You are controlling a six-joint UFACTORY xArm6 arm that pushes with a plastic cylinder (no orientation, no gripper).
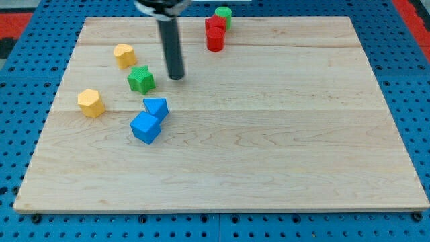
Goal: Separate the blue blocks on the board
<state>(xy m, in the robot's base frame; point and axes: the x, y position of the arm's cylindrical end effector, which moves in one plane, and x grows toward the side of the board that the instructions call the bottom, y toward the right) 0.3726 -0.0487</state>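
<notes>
Board (269, 154): light wood, fills most of view, sits on blue pegboard (27, 74). Right half + near strip bare, lots of room there for sliding.
Pegboard: shows as a rim round all four board edges; red patches at far left + far right corners.
Rod: dark, straight, comes down from far edge, left of centre. No jaws, just a plain rod, holds nothing.
My tip (176, 77): on the board, just right of green star, not touching it as far as I can tell. Sits further back than the blue pair, apart from them.
Blue cube (146, 128): nearer + lefter of the two blues, left-centre of board, well in from near edge and left edge.
Blue block (156, 107): wedge-ish, shape unclear; just behind + right of blue cube, the two touching or all but.
Green star (141, 79): behind the blues, near them, small gap.
Yellow block, near (91, 103): left of blues, not far from left edge.
Yellow block, far (124, 55): behind + left of green star.
Red blocks (215, 33): two stacked-looking in view, close to far edge, right of rod.
Green block (224, 15): at far edge, touching the reds, partly hidden behind them.
</notes>
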